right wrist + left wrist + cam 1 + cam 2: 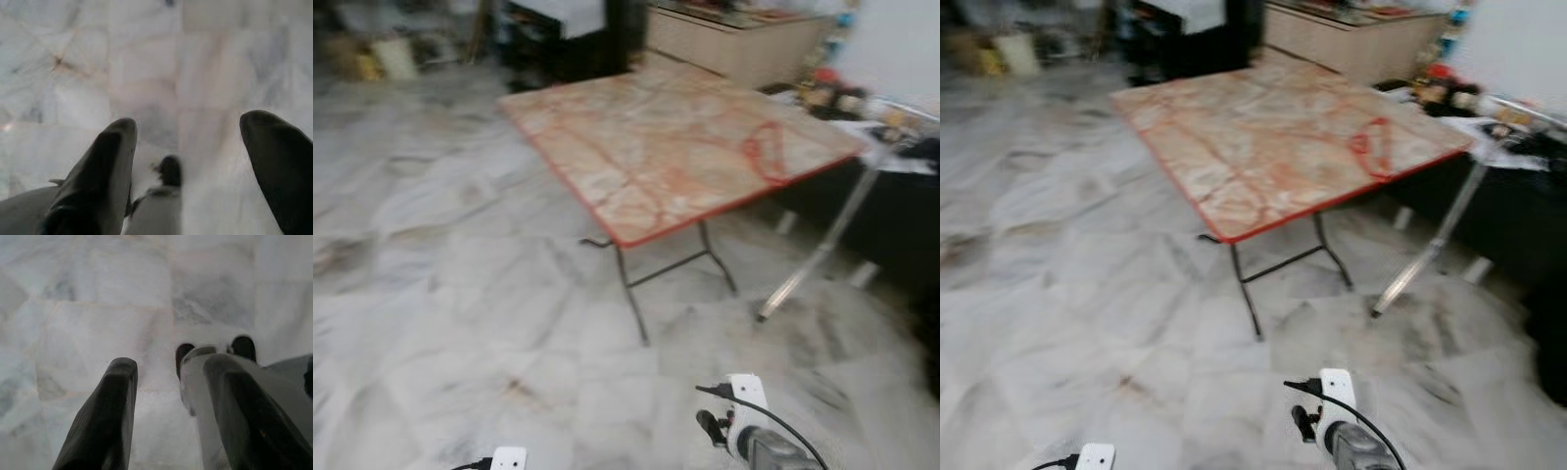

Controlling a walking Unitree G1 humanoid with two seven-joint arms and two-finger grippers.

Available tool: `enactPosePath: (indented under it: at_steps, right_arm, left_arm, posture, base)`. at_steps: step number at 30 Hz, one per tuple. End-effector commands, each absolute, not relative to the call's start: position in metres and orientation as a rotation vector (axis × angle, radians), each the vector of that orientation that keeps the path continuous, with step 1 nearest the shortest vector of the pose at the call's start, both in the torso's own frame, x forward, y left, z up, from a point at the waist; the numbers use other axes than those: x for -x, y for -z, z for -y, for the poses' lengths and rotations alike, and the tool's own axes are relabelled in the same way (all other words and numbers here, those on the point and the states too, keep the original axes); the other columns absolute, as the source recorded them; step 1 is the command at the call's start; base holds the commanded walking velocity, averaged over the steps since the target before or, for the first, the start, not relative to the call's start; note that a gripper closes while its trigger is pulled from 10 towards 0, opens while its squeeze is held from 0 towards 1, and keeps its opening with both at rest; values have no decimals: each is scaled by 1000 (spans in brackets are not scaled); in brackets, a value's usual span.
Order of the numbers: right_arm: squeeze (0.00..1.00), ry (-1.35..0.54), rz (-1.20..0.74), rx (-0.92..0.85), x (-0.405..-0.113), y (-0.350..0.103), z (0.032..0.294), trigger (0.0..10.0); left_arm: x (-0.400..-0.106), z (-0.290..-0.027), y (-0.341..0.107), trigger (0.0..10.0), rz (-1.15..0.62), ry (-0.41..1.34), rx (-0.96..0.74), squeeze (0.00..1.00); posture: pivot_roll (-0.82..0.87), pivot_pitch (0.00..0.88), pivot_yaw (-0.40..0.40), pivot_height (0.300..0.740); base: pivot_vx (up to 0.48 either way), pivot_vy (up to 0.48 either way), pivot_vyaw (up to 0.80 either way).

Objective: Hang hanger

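Head views are blurred: a folding bench (666, 147) with a red-edged marbled top stands at twelve o'clock, and a red hanger (766, 152) lies flat near its two o'clock corner. A tilted metal pole (822, 245) stands just beside the bench at two o'clock. Both arms hang low. The wrist views add the marble floor (98, 308) close up: the left end effector (168, 396) is open and empty, the right end effector (198, 147) spread wide, empty too.
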State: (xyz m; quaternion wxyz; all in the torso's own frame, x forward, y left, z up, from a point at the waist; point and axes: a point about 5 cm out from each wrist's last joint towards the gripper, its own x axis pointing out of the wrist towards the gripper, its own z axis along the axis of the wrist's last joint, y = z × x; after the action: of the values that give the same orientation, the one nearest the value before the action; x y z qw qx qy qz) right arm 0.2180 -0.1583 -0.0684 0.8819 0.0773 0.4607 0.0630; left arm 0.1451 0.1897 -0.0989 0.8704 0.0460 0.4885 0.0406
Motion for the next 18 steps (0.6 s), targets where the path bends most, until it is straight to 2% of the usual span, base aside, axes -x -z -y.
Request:
enactPosePath:
  at_steps: [1,12,15,18]
  right_arm:
    - [0,-111,-967,-154,-217,69,165,10000]
    - [0,-106,-967,-157,-216,69,163,10000]
    - [0,-94,-963,-161,-216,70,163,10000]
    - [0,-88,-962,-164,-216,70,163,10000]
  left_arm:
    - [-138,-188,102,10000,-1048,-80,-107,0]
    - [-152,-206,95,10000,-1024,-104,-122,0]
    - [-166,-216,86,10000,-953,-107,-185,0]
    - [-183,-243,68,10000,-799,-189,-180,0]
  posture:
    - [-10,0,-53,740]
    - [-10,0,-43,740]
    - [-20,0,-29,740]
    - [-19,0,-27,740]
  base:
    - [0,0,-781]
    - [0,0,-781]
    - [0,0,-781]
    - [0,0,-781]
